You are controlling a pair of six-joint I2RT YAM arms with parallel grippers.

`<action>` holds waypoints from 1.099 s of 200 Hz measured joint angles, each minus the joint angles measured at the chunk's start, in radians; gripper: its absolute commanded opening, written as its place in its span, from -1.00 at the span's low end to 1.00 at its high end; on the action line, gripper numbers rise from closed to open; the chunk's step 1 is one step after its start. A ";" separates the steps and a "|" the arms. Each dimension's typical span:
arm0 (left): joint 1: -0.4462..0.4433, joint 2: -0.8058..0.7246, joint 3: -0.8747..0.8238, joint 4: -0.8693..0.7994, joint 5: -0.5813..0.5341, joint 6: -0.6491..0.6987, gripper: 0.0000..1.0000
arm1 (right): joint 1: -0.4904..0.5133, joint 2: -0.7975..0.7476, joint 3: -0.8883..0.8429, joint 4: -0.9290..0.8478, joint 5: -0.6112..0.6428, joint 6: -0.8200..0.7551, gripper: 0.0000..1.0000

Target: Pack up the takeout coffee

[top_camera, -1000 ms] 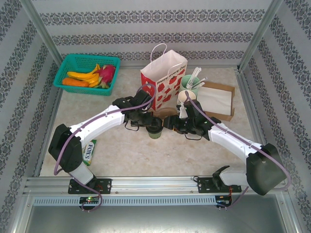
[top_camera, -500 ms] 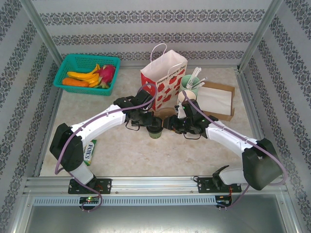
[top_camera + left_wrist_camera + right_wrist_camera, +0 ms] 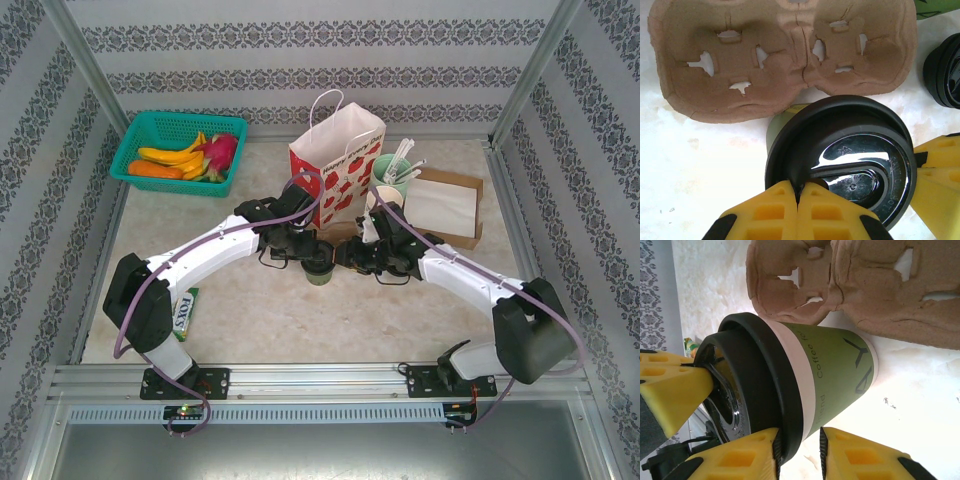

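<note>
The takeout coffee (image 3: 320, 272), a green cup (image 3: 840, 370) with a black lid (image 3: 840, 160), stands upright on the table in front of the brown pulp cup carrier (image 3: 780, 50). My left gripper (image 3: 799, 192) is shut on the lid's raised rim, pinching it from the near side; its place is by the cup (image 3: 310, 260). My right gripper (image 3: 797, 450) comes in from the cup's right (image 3: 345, 258). Its jaws straddle the lid's outer edge, one finger (image 3: 740, 457) against the lid and the other finger (image 3: 865, 457) a small gap away from the cup wall.
A red apple-print paper bag (image 3: 335, 165) stands open just behind the carrier. A mint cup of utensils (image 3: 397, 175), a stack of cups (image 3: 376, 203) and a cardboard tray (image 3: 448, 205) are at the right. A fruit basket (image 3: 180, 155) is far left, a candy pack (image 3: 184, 312) near left. A loose black lid (image 3: 945, 70) lies beside the carrier.
My right arm has slid left toward the cup and its jaws have narrowed around the lid's edge. The left gripper and the cup have stayed put.
</note>
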 measured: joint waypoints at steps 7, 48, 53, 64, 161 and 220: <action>0.000 0.001 0.001 0.000 0.001 0.000 -1.00 | 0.003 0.003 0.004 -0.008 0.007 -0.004 -0.48; 0.000 0.002 0.002 0.000 0.001 0.003 -1.00 | 0.018 0.016 0.040 -0.058 0.039 -0.014 -0.55; 0.000 0.002 0.002 0.000 0.001 0.003 -1.00 | 0.019 0.017 0.044 -0.064 0.042 -0.013 -0.56; 0.000 0.002 0.002 0.000 0.001 0.003 -1.00 | 0.021 0.019 0.051 -0.075 0.049 -0.014 -0.58; 0.002 0.026 0.031 -0.029 0.009 0.002 -1.00 | 0.044 0.064 0.141 -0.200 0.116 -0.024 -0.63; 0.030 0.066 0.064 -0.064 0.060 -0.021 -1.00 | 0.043 0.090 0.150 -0.211 0.118 -0.016 -0.63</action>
